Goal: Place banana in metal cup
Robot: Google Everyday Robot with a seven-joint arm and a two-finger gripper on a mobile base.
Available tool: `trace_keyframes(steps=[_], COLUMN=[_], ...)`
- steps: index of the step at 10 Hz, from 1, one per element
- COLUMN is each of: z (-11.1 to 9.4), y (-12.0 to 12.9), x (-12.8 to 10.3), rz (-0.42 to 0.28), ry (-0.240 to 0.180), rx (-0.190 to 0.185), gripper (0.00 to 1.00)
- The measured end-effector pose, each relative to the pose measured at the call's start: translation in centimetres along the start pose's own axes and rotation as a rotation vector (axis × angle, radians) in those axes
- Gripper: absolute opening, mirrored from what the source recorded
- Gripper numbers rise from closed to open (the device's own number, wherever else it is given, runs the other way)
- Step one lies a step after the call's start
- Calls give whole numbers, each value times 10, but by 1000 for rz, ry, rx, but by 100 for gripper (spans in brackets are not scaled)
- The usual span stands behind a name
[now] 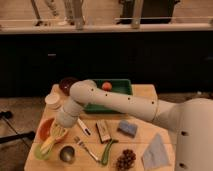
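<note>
The white arm reaches down over the front left of the wooden table, and its gripper sits low over the orange bowl, clamped together on the banana. The banana slants from the bowl down across the light green cup. The metal cup stands just right of that, near a fork.
</note>
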State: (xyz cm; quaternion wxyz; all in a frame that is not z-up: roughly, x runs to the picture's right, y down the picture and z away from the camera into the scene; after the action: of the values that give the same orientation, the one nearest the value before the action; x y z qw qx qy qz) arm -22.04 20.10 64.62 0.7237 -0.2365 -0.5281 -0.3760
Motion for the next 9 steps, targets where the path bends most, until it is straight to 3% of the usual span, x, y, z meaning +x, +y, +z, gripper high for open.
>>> trace_keyframes(steps=[5, 9], z=[-3, -5], y=[41, 60], x=[-19, -19], rz=[70, 112], ry=[9, 12], rx=[49, 82], gripper=[0, 0])
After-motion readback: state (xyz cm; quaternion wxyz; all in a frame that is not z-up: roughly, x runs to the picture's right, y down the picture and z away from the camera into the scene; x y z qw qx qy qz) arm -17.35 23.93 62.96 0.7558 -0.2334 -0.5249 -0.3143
